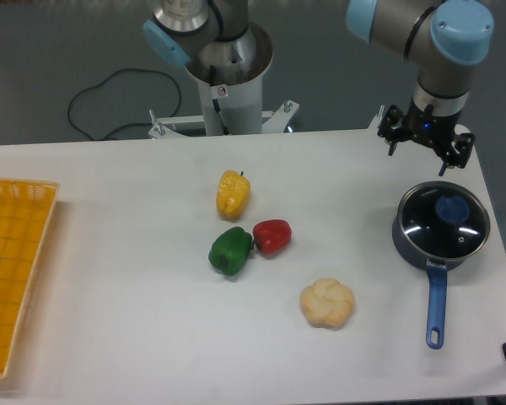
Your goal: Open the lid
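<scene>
White worktop (135, 337) carried everything. The lid (443, 221), clear glass with a metal rim and a blue knob in its centre, sat closed on the dark saucepan (405, 245) at the right side of the worktop, near the right edge. Saucepan's blue handle (436, 305) pointed toward the front edge. Reflections of lights showed on the glass.

The claw (426, 143) hung above and just behind the saucepan, off toward the far edge of the worktop, apart from the lid and not touching it. Its dark fingers were spread apart and it held nothing. The arm's grey and light blue links came in from the top right.

Middle of the worktop: a yellow pepper (233, 193) farthest back, a green pepper (230, 251) in front of it, and a red pepper (272, 236) touching the green one on its right. A pale bread roll (327, 303) lay nearer the front, between the peppers and the saucepan handle, apart from both.

A yellow basket (17, 278) sat at the left edge, partly cut off by the frame. The robot base (228, 76) stood behind the worktop at centre, a black cable (93, 97) looping on the floor to its left
</scene>
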Controlling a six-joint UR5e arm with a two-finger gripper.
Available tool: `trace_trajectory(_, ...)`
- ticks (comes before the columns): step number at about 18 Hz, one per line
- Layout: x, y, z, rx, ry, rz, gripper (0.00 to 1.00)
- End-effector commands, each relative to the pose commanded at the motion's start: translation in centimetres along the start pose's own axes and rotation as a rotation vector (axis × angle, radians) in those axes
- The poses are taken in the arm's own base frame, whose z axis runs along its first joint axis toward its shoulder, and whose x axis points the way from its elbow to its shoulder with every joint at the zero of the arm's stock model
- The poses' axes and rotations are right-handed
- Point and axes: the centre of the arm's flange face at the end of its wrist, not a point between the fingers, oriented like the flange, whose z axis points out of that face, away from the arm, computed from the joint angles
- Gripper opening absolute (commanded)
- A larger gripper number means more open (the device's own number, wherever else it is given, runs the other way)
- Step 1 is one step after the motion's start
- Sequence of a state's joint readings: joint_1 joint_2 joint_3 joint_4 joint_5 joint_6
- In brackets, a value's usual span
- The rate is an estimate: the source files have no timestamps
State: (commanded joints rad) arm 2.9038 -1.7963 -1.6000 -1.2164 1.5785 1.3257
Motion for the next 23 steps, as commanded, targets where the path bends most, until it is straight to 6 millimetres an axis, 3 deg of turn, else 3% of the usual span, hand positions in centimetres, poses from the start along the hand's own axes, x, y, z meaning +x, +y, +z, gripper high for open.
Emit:
trace_trajectory(5,-1.2,0.1,1.3,-0.011,0.013,-0.112,1.00)
trace_trajectory(11,-3.3,1.7,3.5,-0.018,0.023,-0.312,1.00)
trace_trajectory(23,-7.3,1.0,6.7,-0.018,0.021,-0.443,1.00)
